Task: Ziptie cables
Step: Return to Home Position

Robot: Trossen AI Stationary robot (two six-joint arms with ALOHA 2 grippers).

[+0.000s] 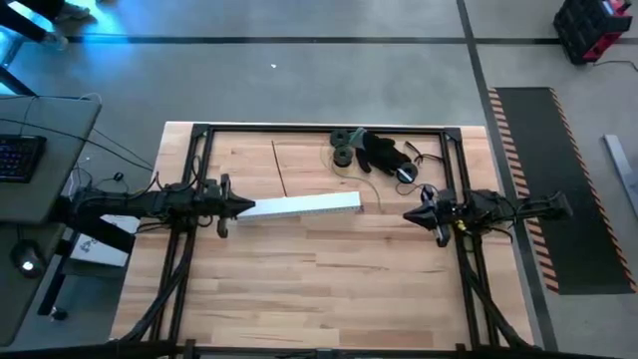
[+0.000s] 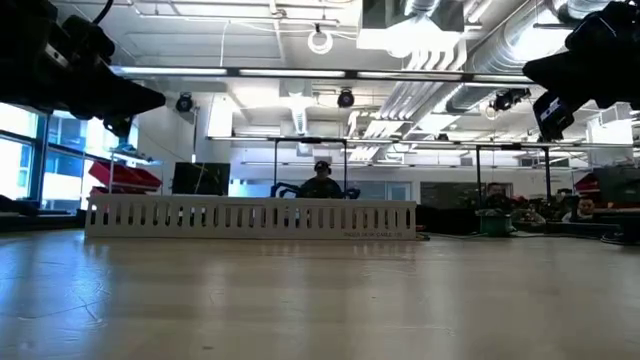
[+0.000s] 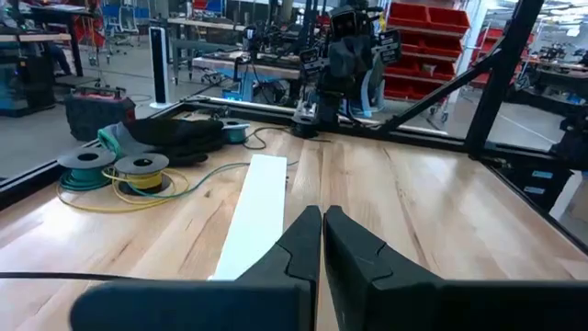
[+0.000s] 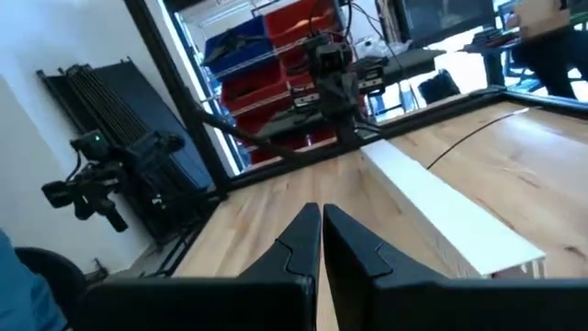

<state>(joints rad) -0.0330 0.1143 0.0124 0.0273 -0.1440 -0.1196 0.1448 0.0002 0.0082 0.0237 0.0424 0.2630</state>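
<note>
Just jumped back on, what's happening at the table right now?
Nothing is being held. The left hand and right hand are both shut and hang above the table, one at either end of the white duct, which lies closed on it. A thin dark cable shows outside it. Wire spools sit at the far edge.

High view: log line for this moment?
long white slotted duct: lid on, mid-table; left gripper: shut, above duct end; right gripper: shut, clear; cables: thin dark one on table, beside duct

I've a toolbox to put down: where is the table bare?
Bare: the broad table stretch on the white duct's side away from the wire spools. Crowded: the spool corner. The left gripper and right gripper flank the duct.
</note>
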